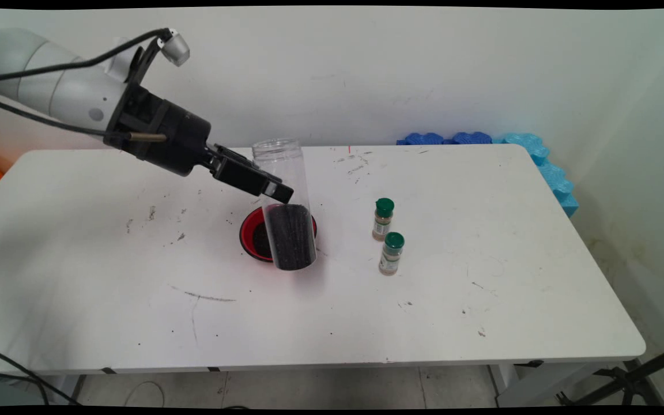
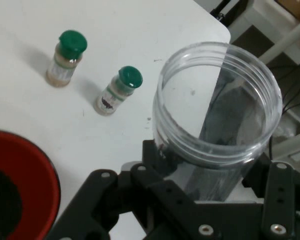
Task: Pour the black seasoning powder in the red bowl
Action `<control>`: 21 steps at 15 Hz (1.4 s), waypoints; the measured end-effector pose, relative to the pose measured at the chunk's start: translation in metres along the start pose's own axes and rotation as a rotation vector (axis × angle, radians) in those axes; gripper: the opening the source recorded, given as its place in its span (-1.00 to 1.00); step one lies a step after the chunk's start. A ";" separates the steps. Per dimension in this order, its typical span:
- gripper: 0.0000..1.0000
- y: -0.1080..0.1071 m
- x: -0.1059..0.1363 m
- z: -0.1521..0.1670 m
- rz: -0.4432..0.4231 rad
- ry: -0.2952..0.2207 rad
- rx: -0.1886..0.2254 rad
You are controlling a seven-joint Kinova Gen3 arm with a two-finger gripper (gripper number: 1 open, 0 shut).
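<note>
The black gripper reaches in from the upper left and pinches a clear plastic jar, its fingers pressed against the jar's wall about midway up, one on each side, as the hand view shows the linkage closing round the jar just below its open, lidless mouth. The jar is tilted, its mouth leaning up and back toward the wall and its base hanging lower and nearer the camera; the lower half is filled with a dark, fine-grained content, while the upper part is empty and see-through. Behind the raised jar in the main view sits a red bowl on the white table, with some of the same dark stuff lying in it; the jar's base is clear of the bowl's rim. In the hand view the bowl lies at the lower left of the gripper. Off to the gripper's right on the table, well apart from it, stand two small spice bottles with green caps, upright and near each other: the farther bottle and the nearer bottle. Small dark specks and scuffs mark the tabletop around the bowl.
</note>
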 end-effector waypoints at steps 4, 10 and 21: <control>-1.00 -0.007 -0.002 -0.001 -0.122 -0.013 0.000; -1.00 -0.022 -0.011 0.004 -0.394 -0.021 0.012; -1.00 -0.047 -0.032 0.026 -0.818 -0.006 -0.011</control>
